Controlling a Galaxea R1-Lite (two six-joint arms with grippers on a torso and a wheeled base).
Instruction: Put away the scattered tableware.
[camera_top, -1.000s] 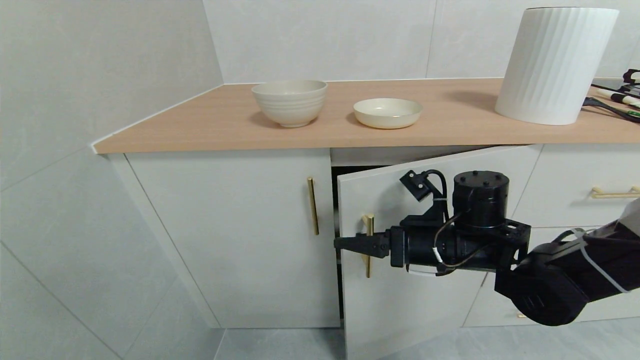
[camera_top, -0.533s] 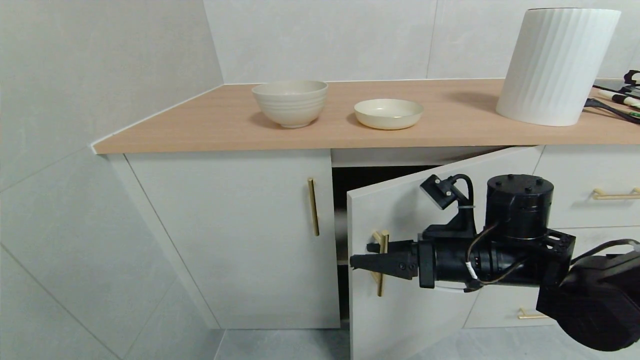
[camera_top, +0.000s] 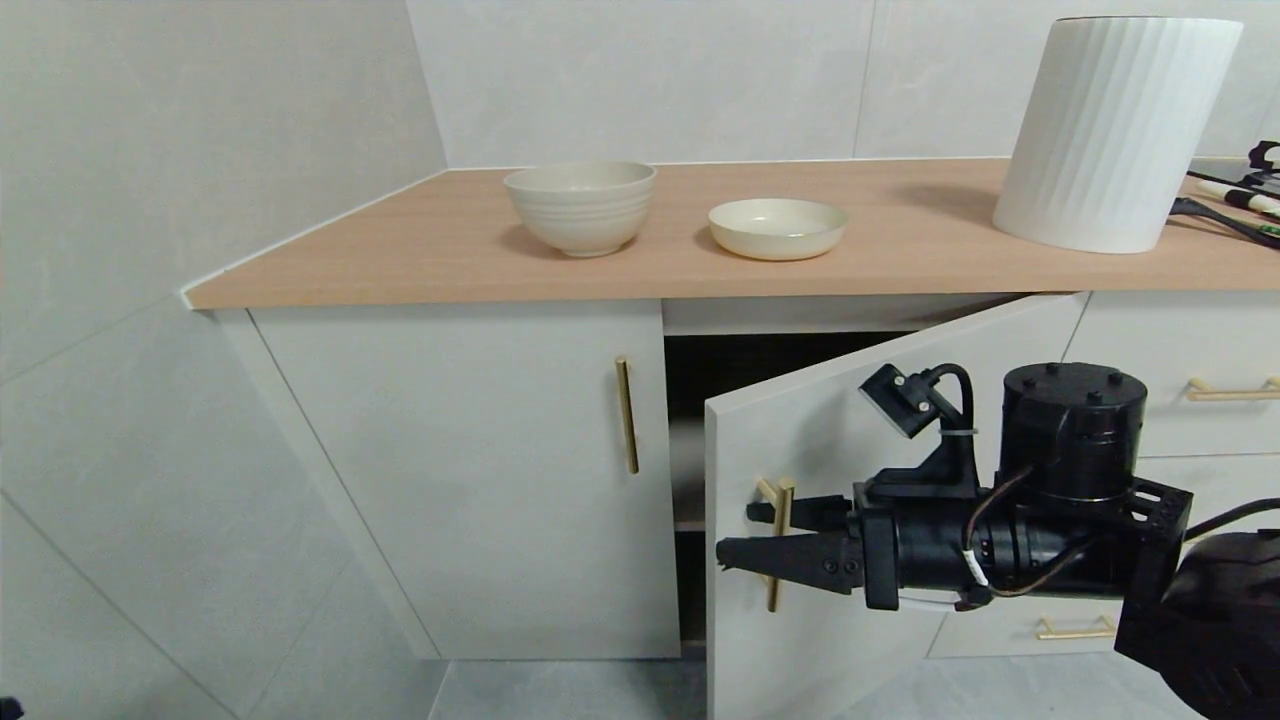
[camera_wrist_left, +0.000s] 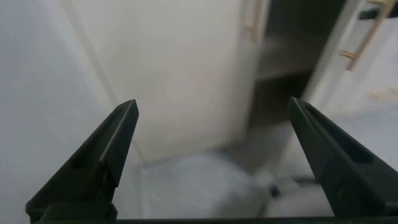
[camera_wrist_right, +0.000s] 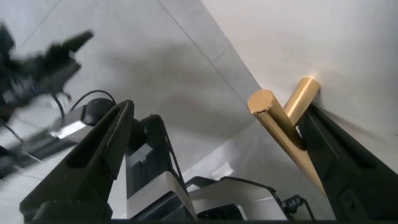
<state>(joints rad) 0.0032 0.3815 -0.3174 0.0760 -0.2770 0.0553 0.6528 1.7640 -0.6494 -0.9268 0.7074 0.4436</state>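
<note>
Straddling the cabinet door's (camera_top: 850, 420) brass handle (camera_top: 784, 495), the right gripper (camera_top: 737, 531) has its claw spread, not pinching. The left gripper (camera_wrist_left: 212, 102) is spread too. Beyond, on the countertop (camera_top: 400, 260), sits an empty ribbed bowl (camera_top: 580, 205), with an empty shallow dish (camera_top: 777, 226) at its 3 o'clock.

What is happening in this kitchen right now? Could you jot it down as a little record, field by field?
Place: wooden countertop above pale cabinets
Tableware out: ribbed bowl and shallow dish, standing apart on the countertop
Storage: cabinet door partly open, with a dark shelf inside
Robot's right hand: open, with fingers on either side of the door's brass handle
Robot's left hand: open, holding nothing, facing the cabinet fronts
Also there: tall white ribbed container on the countertop
</note>
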